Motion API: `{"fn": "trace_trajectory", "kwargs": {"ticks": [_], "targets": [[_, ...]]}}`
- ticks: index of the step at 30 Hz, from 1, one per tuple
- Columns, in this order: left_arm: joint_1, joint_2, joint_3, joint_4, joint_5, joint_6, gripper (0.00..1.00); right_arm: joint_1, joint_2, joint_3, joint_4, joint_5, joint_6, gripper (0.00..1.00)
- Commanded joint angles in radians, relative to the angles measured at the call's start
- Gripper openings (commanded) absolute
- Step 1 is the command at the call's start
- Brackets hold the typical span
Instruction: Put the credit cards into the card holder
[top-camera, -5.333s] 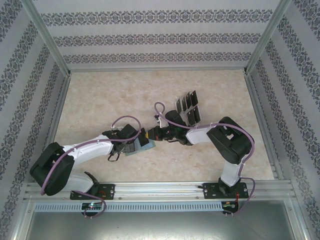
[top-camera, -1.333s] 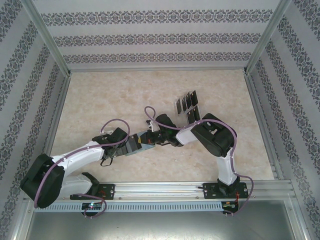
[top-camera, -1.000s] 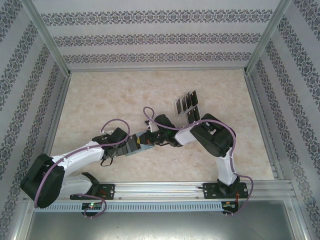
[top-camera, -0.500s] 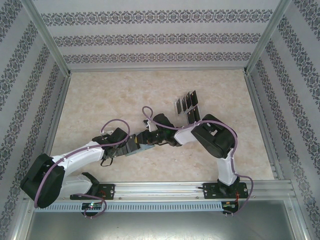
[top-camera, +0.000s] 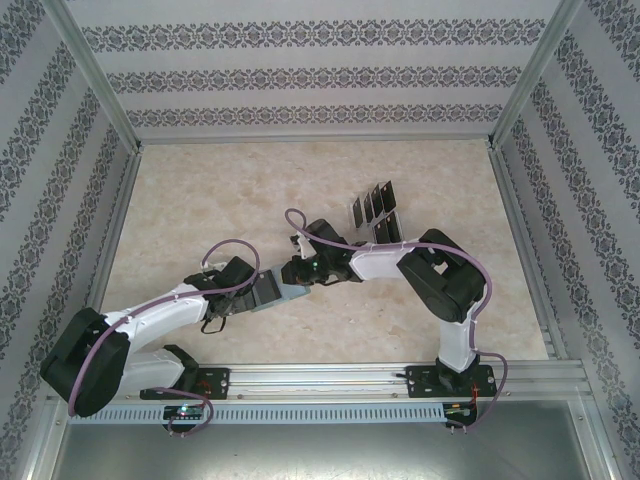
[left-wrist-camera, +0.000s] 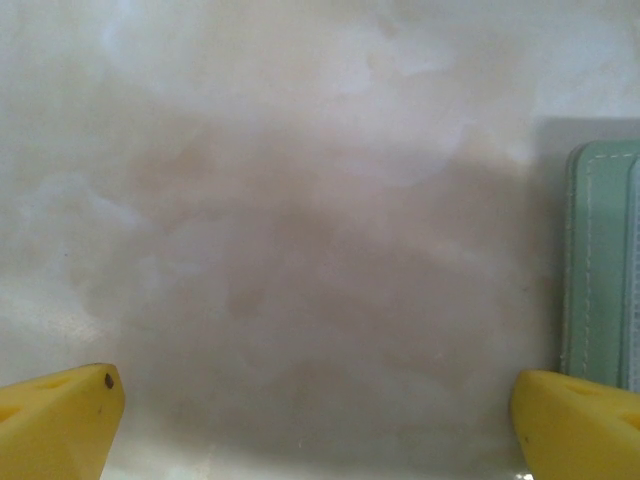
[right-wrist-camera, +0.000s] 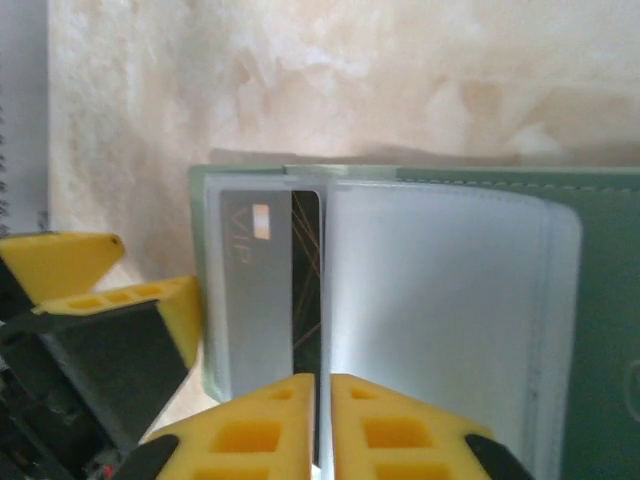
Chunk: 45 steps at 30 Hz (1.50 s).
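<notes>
The card holder (top-camera: 288, 293) lies open on the table (top-camera: 200, 200), near the middle and a bit toward the near edge. It is green on the outside and has clear pockets (right-wrist-camera: 440, 320) inside.

The right gripper (right-wrist-camera: 322, 400) comes at it from the right side of the table. Its two yellow fingers (right-wrist-camera: 400, 435) are pressed together, and the thin edge of a clear pocket is pinched between them. One black card (right-wrist-camera: 258, 300) with silver letters sits in the pocket next to it, most of the way in.

The left gripper (left-wrist-camera: 315, 385) is on the left side of the card holder. Its fingers are spread wide apart and hold nothing. One yellow fingertip (left-wrist-camera: 575, 420) is just beside the green edge of the card holder, and bare table shows between the two fingers.

The other credit cards (top-camera: 368, 206) stand in rows farther back on the table, to the right of the middle, apart from the card holder.
</notes>
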Motion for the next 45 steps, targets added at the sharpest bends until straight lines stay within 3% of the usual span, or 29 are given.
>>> {"fn": "trace_trajectory", "kwargs": {"ticks": [1, 4, 45], "targets": [[0.008, -0.017, -0.017, 0.013, -0.006, 0.001, 1.0, 0.002, -0.013, 0.04, -0.104, 0.043, -0.058, 0.05], [0.008, -0.018, -0.018, 0.016, -0.006, 0.002, 1.0, 0.008, -0.002, 0.061, -0.121, 0.043, -0.068, 0.0], [0.008, -0.016, -0.026, 0.026, 0.001, 0.006, 1.0, 0.075, 0.115, 0.224, -0.319, 0.132, -0.173, 0.0]]}}
